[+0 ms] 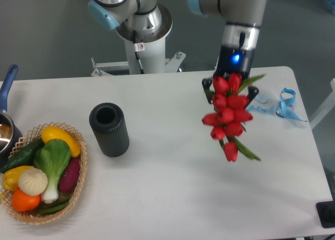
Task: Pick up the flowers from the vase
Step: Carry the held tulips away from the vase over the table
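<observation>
Over the white counter (172, 198), the gripper (230, 91) carries the flowers (226, 116), well clear of the vase (109, 130). Its jaws seem clamped on the stems, though buds hide them. The bunch looks light and crushable, so the stems are the safest hold.

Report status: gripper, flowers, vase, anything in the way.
Gripper shut on flowers, held above table's right side. Vase empty, upright, left of centre. Blue ribbon lies just right of bunch.

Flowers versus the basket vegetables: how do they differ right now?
The flowers hang off the table in the gripper; the vegetables lie in the wicker basket at the table's left edge. The flowers are one bunch of red buds with green leaves; the vegetables are separate pieces in yellow, green, white, orange and purple. Both are away from the empty vase.
</observation>
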`<state>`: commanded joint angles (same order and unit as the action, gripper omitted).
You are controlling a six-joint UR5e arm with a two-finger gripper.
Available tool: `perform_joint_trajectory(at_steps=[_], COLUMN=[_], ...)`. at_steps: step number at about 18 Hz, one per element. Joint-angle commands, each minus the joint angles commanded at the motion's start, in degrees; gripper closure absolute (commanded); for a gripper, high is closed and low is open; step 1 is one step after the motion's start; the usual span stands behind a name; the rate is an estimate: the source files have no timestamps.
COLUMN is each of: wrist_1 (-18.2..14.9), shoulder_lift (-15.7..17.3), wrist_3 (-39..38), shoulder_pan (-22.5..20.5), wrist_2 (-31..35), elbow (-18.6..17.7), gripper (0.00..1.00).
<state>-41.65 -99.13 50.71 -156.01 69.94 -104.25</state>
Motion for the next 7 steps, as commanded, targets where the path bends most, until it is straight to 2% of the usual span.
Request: perform_joint_trajectory(at_steps=[4, 7], wrist_1=[-3.7, -4.7], shoulder_lift=[-1.3, -1.6], wrist_3=[4.0, 4.1], shoulder_pan=[3.6, 4.1], wrist_2=[8.7, 10.2], elbow=[1.1, 0.7], gripper=[1.0, 1.0])
